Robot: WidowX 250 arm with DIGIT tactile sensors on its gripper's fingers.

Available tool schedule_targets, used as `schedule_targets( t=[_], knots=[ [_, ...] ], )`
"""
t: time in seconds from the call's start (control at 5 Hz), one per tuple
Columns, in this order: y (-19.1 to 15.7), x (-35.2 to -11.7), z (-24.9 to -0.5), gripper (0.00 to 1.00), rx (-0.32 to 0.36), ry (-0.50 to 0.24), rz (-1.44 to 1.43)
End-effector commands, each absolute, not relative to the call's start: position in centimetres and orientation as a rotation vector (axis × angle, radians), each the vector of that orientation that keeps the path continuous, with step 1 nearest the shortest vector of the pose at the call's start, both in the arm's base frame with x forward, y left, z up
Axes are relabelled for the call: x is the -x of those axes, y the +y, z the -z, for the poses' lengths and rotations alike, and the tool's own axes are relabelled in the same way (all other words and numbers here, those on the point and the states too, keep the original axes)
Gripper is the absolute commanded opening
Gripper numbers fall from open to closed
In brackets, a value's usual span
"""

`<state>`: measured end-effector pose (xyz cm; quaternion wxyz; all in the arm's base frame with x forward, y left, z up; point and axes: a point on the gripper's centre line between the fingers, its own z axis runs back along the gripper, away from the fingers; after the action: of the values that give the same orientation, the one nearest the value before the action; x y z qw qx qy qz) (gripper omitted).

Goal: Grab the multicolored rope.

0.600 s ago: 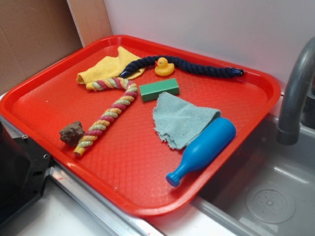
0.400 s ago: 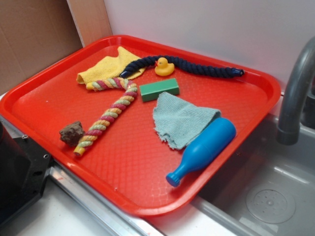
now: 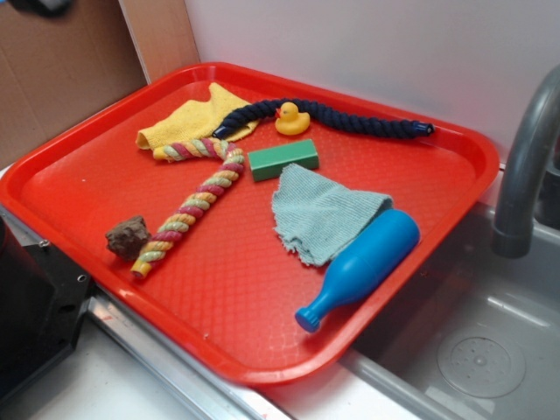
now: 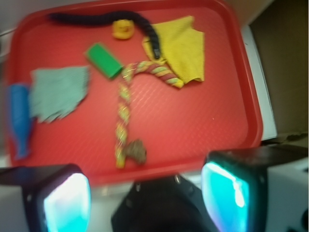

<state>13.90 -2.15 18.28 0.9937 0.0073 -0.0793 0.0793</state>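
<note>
1. Early approach step, by the look of it: gripper [image 4: 147,195] high above the near edge of the red tray [image 3: 262,354], fingers [image 4: 65,200] wide apart with nothing between them, well clear of every object; in the exterior view only a dark blur at the top left corner, too little to read
2. Multicolored rope [image 3: 194,204] flat on the tray's left half, bent like an L: short leg over the edge of the yellow cloth [image 3: 188,120], long leg down toward the near rim, lower end touching or just beside the brown rock-like lump [image 3: 129,237]
3. In the wrist view, rope [image 4: 124,118] roughly along the centre line, long leg nearly vertical, lump [image 4: 136,151] at its near end
4. Not to be mistaken for the dark navy rope [image 3: 337,119] along the far side, one end on the yellow cloth, rubber duck [image 3: 291,120] against it
5. Green block [image 3: 283,160] just right of the rope's bend; grey-green cloth [image 3: 322,213] and blue bottle [image 3: 363,264] well apart on the right
6. Next move, as a judgement: forward and down over the long leg's middle, away from lump and block, jaws across the rope rather than along it, low enough to straddle the thick twist before closing
7. Risks: catching the lump near the lower end, or the yellow cloth near the bend
</note>
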Motion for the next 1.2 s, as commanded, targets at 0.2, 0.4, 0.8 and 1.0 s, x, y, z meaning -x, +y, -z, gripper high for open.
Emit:
schedule_targets(
  t=[0.2,0.4,0.8,1.0],
  knots=[
    [0.9,-23.4,-11.1,1.0,0.102,-0.158,-0.817],
    [2.6,-24.0,-8.5,1.0,0.094,-0.087,-0.94],
    [3.2,-24.5,-4.5,1.0,0.053,-0.032,-1.008],
    [2.7,-25.0,-3.3,1.0,0.045,-0.02,-1.017]
  ],
)
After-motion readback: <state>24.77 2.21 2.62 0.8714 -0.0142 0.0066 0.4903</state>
